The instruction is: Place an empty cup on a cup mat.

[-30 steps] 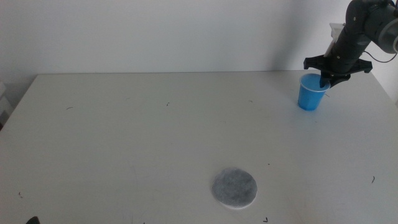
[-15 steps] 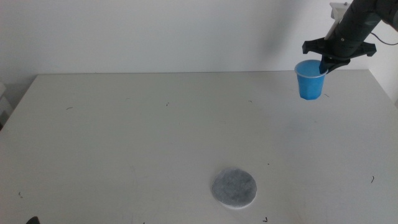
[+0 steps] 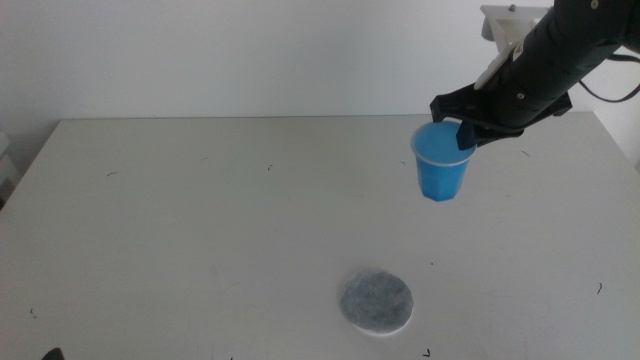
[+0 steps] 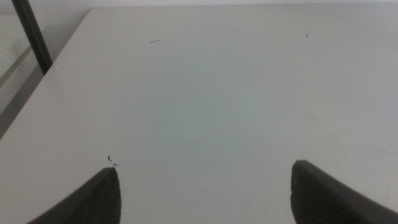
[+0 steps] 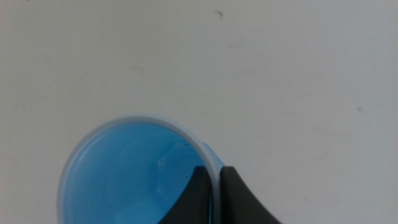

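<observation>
One cup (image 3: 441,172) hung pinched at its rim by the right gripper (image 3: 468,133), above the table (image 3: 200,230); one cup mat (image 3: 376,302) lay well apart; left gripper (image 4: 205,186) spread.

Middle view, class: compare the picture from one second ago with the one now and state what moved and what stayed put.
The right gripper, jaws shut on the rim of the cup, lifted it off the table's far right corner and carried it left, toward the cup mat; it now hangs above the table. The cup mat has not moved. The left gripper waits with open jaws, outside the middle view.
</observation>
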### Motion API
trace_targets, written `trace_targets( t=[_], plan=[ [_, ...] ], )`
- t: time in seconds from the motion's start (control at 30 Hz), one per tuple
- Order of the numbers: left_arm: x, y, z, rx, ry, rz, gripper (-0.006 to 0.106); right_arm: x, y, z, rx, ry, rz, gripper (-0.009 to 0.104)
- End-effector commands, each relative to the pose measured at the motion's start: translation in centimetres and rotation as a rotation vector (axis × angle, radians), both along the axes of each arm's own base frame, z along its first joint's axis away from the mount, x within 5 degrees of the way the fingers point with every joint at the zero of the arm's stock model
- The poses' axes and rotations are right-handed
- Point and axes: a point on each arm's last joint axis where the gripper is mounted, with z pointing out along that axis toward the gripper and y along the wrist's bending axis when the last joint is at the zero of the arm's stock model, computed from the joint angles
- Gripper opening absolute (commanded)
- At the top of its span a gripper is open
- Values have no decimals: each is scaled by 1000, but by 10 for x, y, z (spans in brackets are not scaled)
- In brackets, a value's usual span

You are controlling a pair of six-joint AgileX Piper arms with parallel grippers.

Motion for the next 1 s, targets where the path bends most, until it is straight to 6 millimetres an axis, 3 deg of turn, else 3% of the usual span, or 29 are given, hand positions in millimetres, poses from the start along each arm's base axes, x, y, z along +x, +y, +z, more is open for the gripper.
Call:
trace_targets(
  t=[0.0,0.27,0.5,0.97],
  plan=[
    [1,-1,9,-8,-86,-4,105,-21,9,25,60,-112,29,-1],
    [1,-1,9,-8,-86,-4,105,-63,44,-19,100,-55,131,-1],
    [1,-1,9,-8,-86,-4,105,-78,53,-57,123,-56,146,-1],
    [1,-1,9,-8,-86,-4,105,-81,54,-72,157,-61,158,-1]
  ],
)
